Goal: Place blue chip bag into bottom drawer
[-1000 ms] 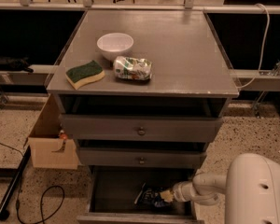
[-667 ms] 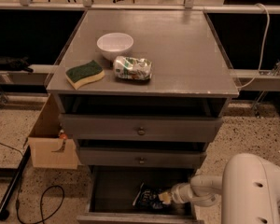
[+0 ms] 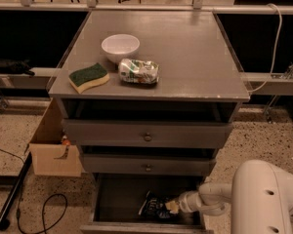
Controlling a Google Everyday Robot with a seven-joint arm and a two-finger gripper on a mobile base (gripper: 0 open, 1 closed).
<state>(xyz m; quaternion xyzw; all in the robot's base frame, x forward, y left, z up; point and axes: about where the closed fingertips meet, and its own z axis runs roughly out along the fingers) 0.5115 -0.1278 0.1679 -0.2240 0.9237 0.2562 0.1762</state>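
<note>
Finding: the gripper (image 3: 172, 206) is inside the open bottom drawer (image 3: 109, 202), towards its right side, at the right end of the blue chip bag (image 3: 154, 207). Against the view a second ago, gripper and bag have barely moved within the drawer. The bag now appears to lie on the drawer floor near its middle, towards the front.

Gripper condition: touching the bag. Whether it is clamped on the bag or has let go cannot be told.

Assessment: the bag is inside the drawer's walls, so placement looks essentially achieved. What remains, in my judgement, is the release, if not already done, and withdrawal of the arm up and out to the drawer's right.

Unaffected: the green-and-white foil bag (image 3: 138, 71), sponge (image 3: 89, 77) and white bowl (image 3: 120, 47), well above the drawer on the cabinet top.
</note>
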